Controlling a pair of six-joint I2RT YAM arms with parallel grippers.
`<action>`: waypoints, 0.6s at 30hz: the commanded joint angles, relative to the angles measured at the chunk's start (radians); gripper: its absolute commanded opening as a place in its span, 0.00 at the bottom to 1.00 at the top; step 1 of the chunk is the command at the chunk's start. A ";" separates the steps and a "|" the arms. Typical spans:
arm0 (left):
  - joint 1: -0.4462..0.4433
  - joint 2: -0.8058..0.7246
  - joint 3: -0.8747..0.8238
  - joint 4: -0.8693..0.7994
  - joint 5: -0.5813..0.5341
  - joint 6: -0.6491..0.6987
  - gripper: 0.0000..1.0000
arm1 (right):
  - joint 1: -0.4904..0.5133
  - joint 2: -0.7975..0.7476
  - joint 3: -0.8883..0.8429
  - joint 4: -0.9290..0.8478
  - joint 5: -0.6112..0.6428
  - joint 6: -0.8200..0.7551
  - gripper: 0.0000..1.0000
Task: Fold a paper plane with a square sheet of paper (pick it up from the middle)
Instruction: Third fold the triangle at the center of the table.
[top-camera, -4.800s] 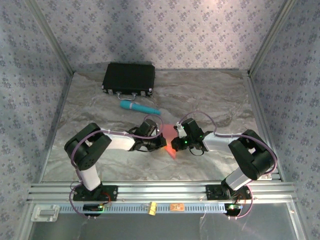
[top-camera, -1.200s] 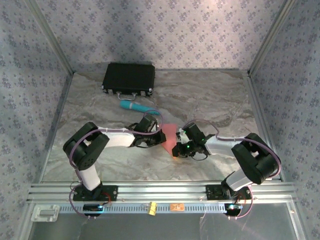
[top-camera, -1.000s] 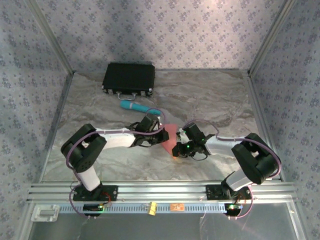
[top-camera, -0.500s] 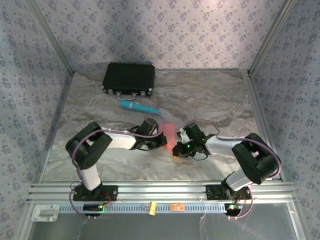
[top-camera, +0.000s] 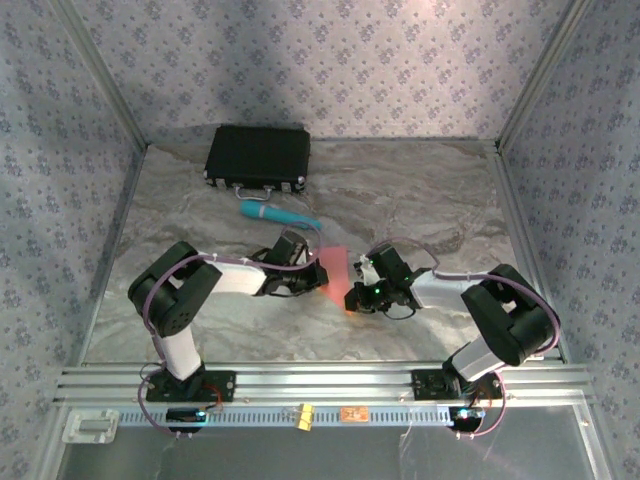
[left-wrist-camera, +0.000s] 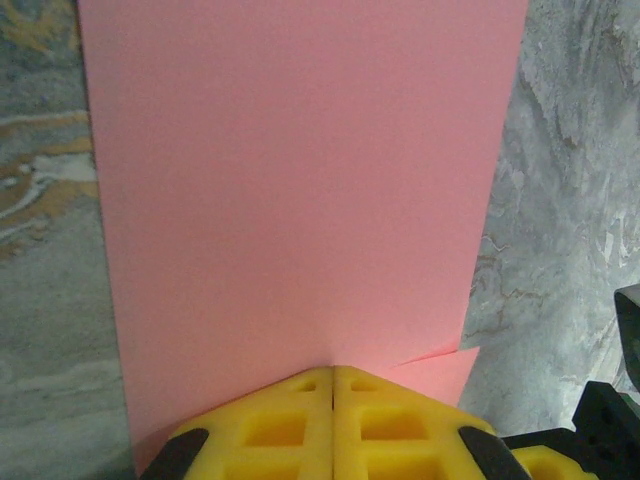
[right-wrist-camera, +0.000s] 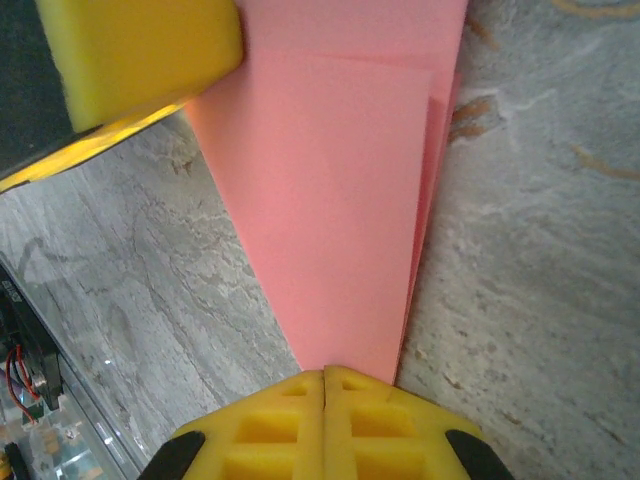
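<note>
Salmon-pink folded paper (top-camera: 336, 267) lies at the centre of the marbled table (top-camera: 450, 200), pinched from two sides. The left gripper (left-wrist-camera: 333, 375) clamps its 9 o'clock edge, pads pressed together on it. The right gripper (right-wrist-camera: 324, 378) likewise nips the narrow 5 o'clock tip. A teal cylinder (top-camera: 280, 214) lies near at 11 o'clock, with a black case (top-camera: 258, 157) beyond it.

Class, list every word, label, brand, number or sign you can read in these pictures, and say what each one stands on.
No text can be read in any of the views.
pink paper: blank on the faces that show.
black case: no legible marking.
orange tag by the front rail: too small to read.
</note>
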 joint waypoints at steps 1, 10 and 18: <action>0.037 0.022 0.007 -0.102 -0.064 0.045 0.04 | -0.003 0.027 -0.037 -0.134 0.058 0.006 0.00; 0.045 0.039 0.001 -0.076 0.003 0.088 0.01 | 0.019 -0.067 0.046 -0.130 -0.041 0.023 0.00; 0.044 0.048 0.009 -0.085 0.007 0.096 0.00 | 0.044 0.055 0.221 -0.178 0.006 -0.023 0.00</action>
